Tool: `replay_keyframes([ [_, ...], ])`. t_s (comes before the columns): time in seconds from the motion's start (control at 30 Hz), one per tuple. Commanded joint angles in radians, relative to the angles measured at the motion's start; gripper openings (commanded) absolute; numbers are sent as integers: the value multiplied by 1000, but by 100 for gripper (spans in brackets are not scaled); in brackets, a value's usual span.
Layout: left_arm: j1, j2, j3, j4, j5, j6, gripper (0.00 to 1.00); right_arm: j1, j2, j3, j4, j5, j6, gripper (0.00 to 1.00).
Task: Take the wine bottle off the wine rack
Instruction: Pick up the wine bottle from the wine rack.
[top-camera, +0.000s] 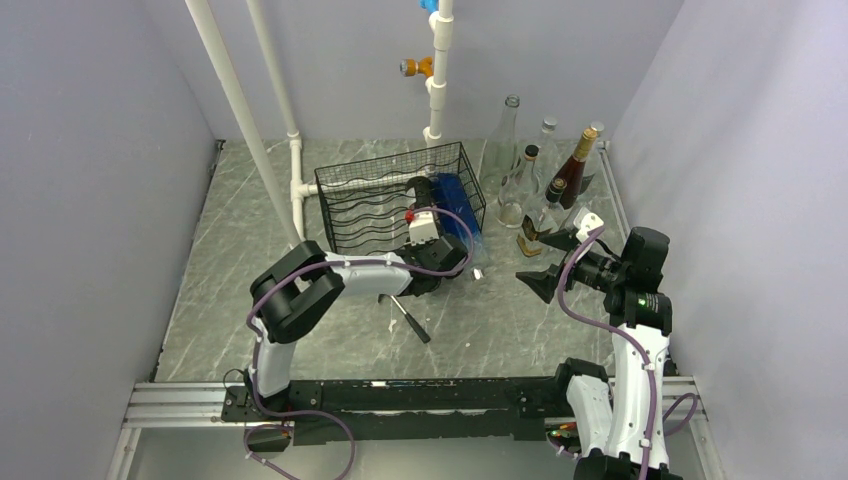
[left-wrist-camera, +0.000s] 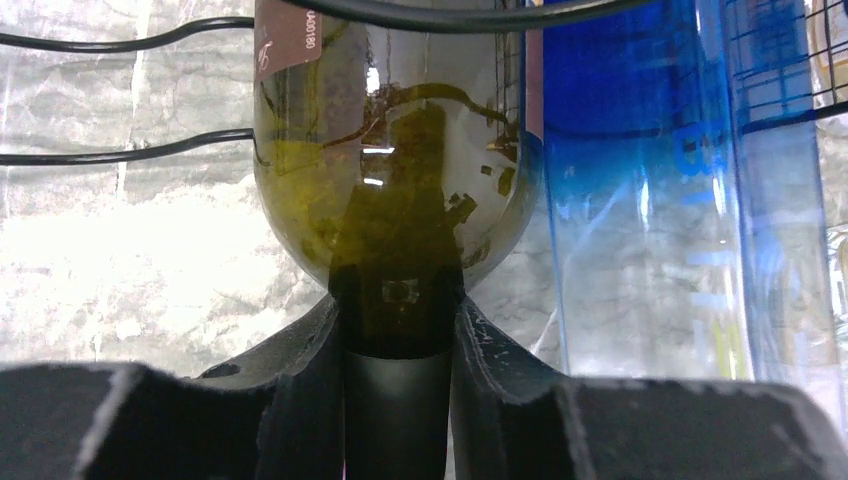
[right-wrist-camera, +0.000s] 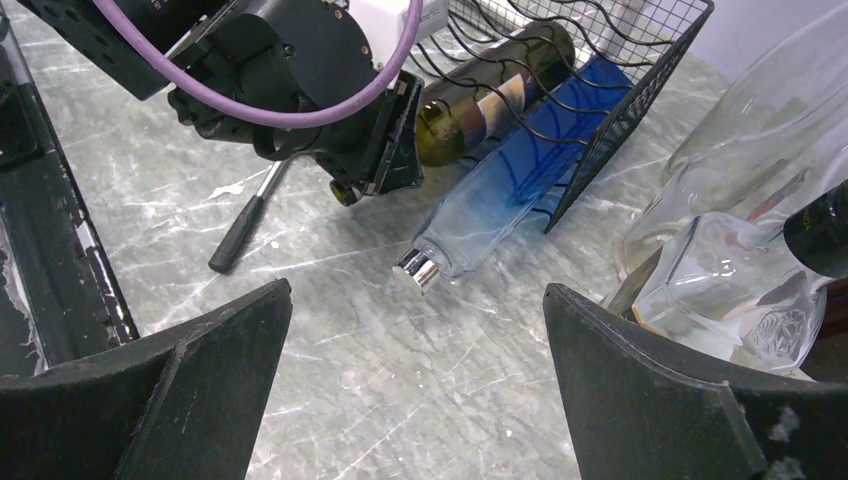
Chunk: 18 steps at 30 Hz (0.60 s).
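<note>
So the black wire-mesh box rack has the dark olive-green glass wine bottle lying inside it, right beside a clear blue glass bottle, with its neck poking out the front. The left gripper is clamped on that neck, and the right gripper hangs wide apart, holding nothing. Grab looks done to me; the whole pull-out is left.

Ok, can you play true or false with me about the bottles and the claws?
1. The left claw is shut on the green wine bottle's neck. True.
2. The blue bottle lies beside it in the wine rack. True.
3. The right claw holds the blue bottle. False: it is open and empty.
4. The green wine bottle stands upright. False: it lies on its side in the wine rack.
</note>
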Motion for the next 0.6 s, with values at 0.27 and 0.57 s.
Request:
replay_keyframes([
  [0.27,-36,-104,-44,-53,-65,-85,0,-4,-9,-5,33,-3,-2,100],
  [0.57,-80,-232,-120,-71,-102,-108,0,-4,-7,-5,33,-2,-3,100],
])
